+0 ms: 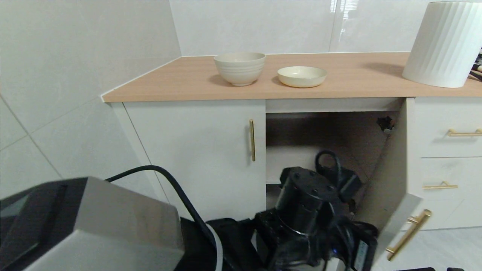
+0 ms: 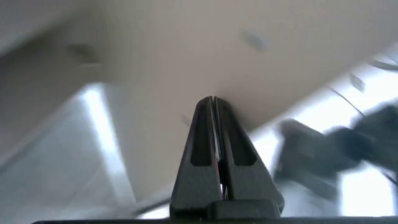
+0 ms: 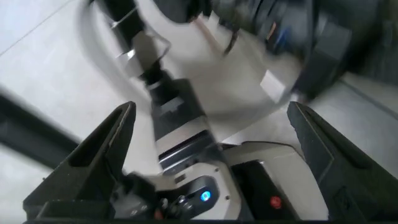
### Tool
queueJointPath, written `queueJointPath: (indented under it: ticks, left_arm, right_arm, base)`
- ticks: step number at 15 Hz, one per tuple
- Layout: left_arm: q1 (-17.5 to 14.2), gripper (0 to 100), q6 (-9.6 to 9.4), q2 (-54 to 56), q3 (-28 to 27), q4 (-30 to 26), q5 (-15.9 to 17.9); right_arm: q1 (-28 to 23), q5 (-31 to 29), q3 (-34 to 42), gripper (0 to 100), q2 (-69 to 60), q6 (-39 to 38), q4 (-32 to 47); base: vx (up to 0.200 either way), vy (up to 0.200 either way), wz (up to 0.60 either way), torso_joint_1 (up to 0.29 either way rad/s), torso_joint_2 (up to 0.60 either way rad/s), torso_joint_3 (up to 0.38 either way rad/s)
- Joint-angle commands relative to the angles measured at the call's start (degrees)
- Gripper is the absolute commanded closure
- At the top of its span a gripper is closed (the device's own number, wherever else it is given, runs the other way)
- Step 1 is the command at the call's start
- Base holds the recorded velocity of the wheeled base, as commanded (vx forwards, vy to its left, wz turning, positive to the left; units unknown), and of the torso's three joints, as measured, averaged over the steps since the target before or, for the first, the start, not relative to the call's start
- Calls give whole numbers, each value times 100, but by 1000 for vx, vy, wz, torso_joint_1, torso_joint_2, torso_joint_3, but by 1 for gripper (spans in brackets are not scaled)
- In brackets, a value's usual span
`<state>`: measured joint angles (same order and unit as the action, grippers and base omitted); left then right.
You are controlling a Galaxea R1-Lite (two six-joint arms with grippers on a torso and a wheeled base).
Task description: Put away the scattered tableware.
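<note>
A deep cream bowl and a shallow cream dish stand side by side on the wooden countertop, the bowl to the left. Below the dish, the cabinet compartment is open, its door swung out to the right. My left arm hangs low in front of that opening. In the right wrist view my right gripper is open, its fingers spread wide with nothing between them. In the left wrist view my left gripper is shut, fingers pressed together on nothing, in front of a pale surface.
A tall white ribbed container stands at the right end of the counter. The left cabinet door with its gold handle is closed. Drawers with gold handles are to the right. A tiled wall borders the counter on the left.
</note>
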<state>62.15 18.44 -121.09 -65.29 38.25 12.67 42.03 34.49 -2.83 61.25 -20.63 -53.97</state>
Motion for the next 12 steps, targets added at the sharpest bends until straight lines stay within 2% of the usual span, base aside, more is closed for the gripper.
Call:
queueJointPath:
  ticks: [1, 2, 3, 4, 6, 8, 9, 10, 12]
  left_arm:
    - [412, 100, -8, 42, -203, -46, -150]
    - [412, 100, 1, 42, -221, -46, -150]
    - [245, 100, 1, 50, -230, -46, -238]
    - [87, 100, 1, 147, -133, -46, -484]
    - [-432, 100, 1, 437, 228, 7, -748]
    - [-1020, 100, -16, 991, 667, 7, -748]
    - [-1390, 100, -25, 1351, 922, 7, -748]
    - [-1697, 100, -51, 1676, 1229, -11, -748]
    - [-2189, 100, -306, 2221, 1915, 7, -748]
  right_arm:
    - [103, 5, -7, 0, -210, 94, 0]
    - [103, 5, -7, 0, -210, 120, 0]
    - [103, 5, -16, 0, -174, 191, 9]
    - [103, 5, -25, 0, -139, 191, 9]
    - [103, -3, -121, 0, -25, 191, 18]
    - [51, -56, -429, 0, 388, 191, 132]
    - [-187, -162, -702, 0, 845, 199, 141]
    - [-661, -162, -1167, 0, 1355, 208, 141]
    - [-1329, -153, -2178, 0, 2348, 208, 150]
  base:
    - [0, 0, 0, 0, 0, 0]
    - [0, 0, 0, 0, 0, 0]
    - [0, 0, 0, 0, 0, 0]
    - [0, 0, 0, 0, 0, 0]
    - [0, 0, 0, 0, 0, 0]
    - [0, 0, 0, 0, 0, 0]
    - [0, 0, 0, 0, 0, 0]
    - [0, 0, 0, 0, 0, 0]
    - [0, 0, 0, 0, 0, 0]
